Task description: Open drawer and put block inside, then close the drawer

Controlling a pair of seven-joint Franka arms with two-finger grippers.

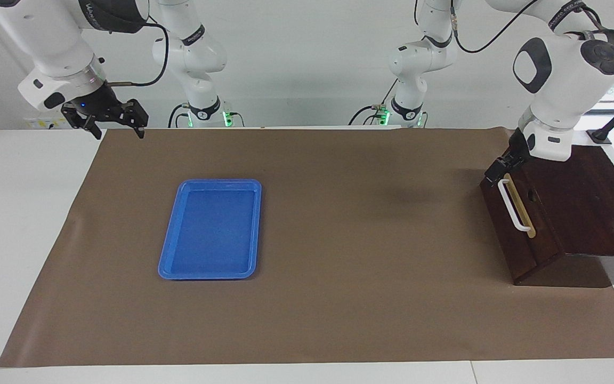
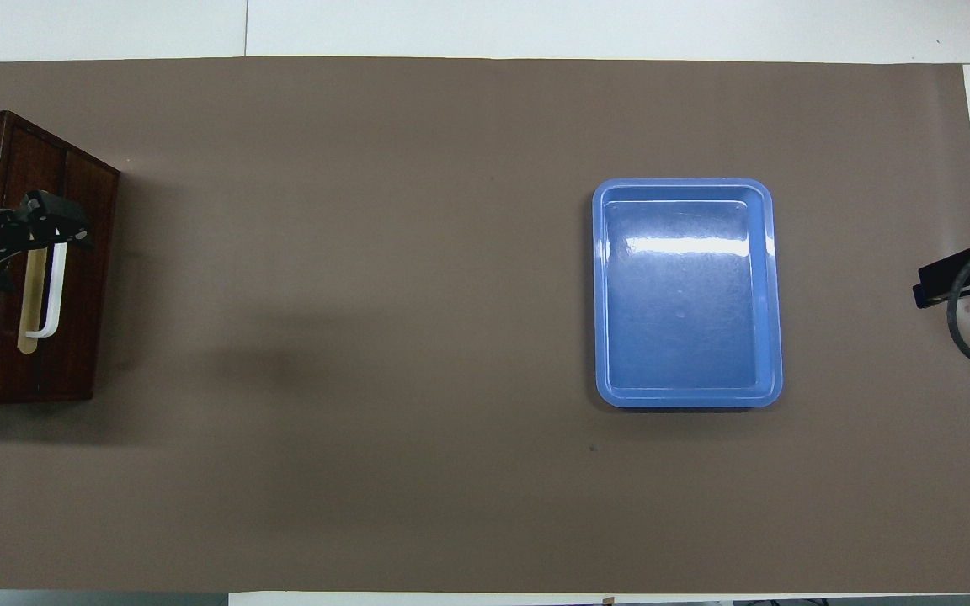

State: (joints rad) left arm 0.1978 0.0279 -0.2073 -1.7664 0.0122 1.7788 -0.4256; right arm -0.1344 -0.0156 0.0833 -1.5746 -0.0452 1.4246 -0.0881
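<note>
Our left gripper (image 1: 500, 169) reaches down at the white handle (image 1: 512, 205) of the shut dark drawer (image 1: 517, 234), jaws open; our right gripper (image 1: 108, 121) waits raised, open

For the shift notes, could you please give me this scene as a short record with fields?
Drawer: dark brown wooden drawer with white bar handle, closed, at the left arm's end of the table
Block: not visible in either view
Tray: flat blue plastic tray, empty, toward the right arm's end
Left gripper: open, at the handle
Right gripper: open, waiting raised over the brown mat
</note>
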